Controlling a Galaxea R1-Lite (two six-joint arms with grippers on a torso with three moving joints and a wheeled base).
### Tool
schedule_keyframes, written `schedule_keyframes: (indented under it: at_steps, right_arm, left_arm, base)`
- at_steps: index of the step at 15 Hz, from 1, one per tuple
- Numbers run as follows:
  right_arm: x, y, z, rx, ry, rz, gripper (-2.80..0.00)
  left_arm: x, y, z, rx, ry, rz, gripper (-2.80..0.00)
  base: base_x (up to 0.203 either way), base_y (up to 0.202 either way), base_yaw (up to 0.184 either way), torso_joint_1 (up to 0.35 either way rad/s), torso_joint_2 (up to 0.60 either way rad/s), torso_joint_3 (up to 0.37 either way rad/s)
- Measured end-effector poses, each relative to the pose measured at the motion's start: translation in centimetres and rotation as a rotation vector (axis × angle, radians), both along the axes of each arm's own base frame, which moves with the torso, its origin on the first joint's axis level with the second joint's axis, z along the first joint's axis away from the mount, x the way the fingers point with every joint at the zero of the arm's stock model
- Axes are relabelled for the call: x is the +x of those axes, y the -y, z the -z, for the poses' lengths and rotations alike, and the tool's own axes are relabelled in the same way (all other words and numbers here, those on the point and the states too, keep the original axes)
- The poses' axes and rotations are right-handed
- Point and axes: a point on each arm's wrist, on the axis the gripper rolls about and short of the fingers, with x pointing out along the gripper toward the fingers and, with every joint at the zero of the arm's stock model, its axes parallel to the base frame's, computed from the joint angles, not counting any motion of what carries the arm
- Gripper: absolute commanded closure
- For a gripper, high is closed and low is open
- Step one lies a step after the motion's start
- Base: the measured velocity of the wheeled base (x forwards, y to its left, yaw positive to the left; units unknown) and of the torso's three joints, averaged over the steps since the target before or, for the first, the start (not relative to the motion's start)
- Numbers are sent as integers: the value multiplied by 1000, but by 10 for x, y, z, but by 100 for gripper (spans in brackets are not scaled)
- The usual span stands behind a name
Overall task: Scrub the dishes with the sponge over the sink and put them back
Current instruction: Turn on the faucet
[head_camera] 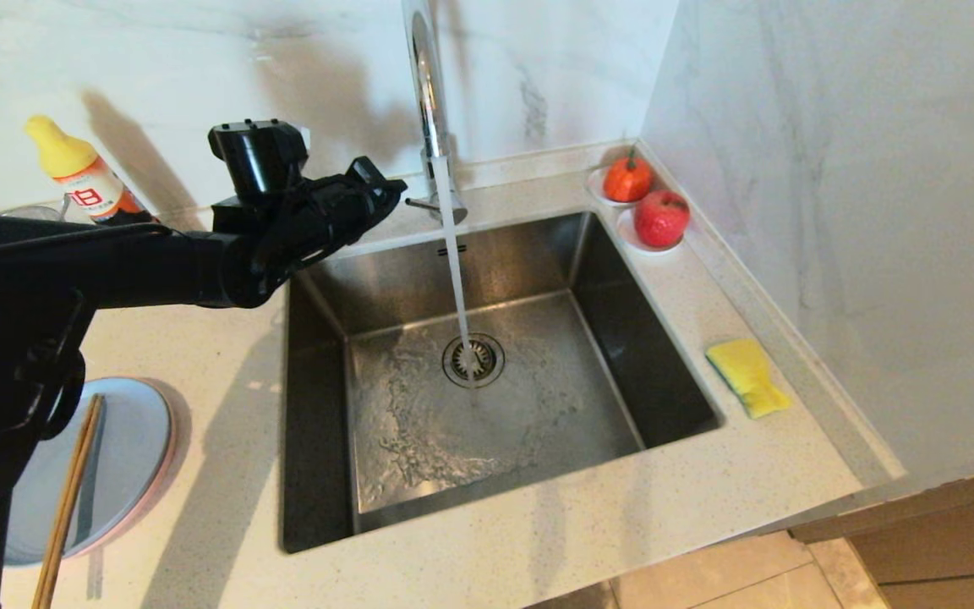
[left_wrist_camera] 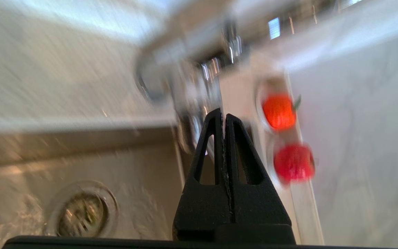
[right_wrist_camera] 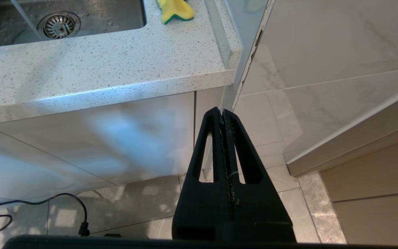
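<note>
Nearest, the right claw point(right_wrist_camera: 224, 112) hung pressed closed and empty just beyond the table's point(head_camera: 470, 558) front edge over the floor, while the blue plate point(head_camera: 119, 457) lay on a pink one at the near left with chopsticks point(head_camera: 68, 499) across it. The sponge point(head_camera: 747, 376) lay on the narrow strip between the sink's point(head_camera: 326, 474) right rim and the wall. Farther back, the left claw point(head_camera: 385, 199), closed and empty, hovered above the sink's far-left corner near the running faucet point(head_camera: 429, 101), the basin open beneath.
</note>
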Motion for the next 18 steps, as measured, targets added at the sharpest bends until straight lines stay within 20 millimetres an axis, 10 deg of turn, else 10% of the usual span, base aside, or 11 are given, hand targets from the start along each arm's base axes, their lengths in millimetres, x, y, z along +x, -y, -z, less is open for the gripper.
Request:
schedule_keyframes:
  at_steps: [8, 18]
  right_arm:
    - [0, 0, 0, 0, 1, 0, 0]
    - [0, 0, 0, 0, 1, 0, 0]
  left_arm:
    - [-34, -39, -56, -3, 98, -107, 0]
    - [-234, -78, -119, 359, -61, -568, 0]
  base:
    - [0, 0, 0, 0, 0, 0]
    - [0, 0, 0, 0, 0, 0]
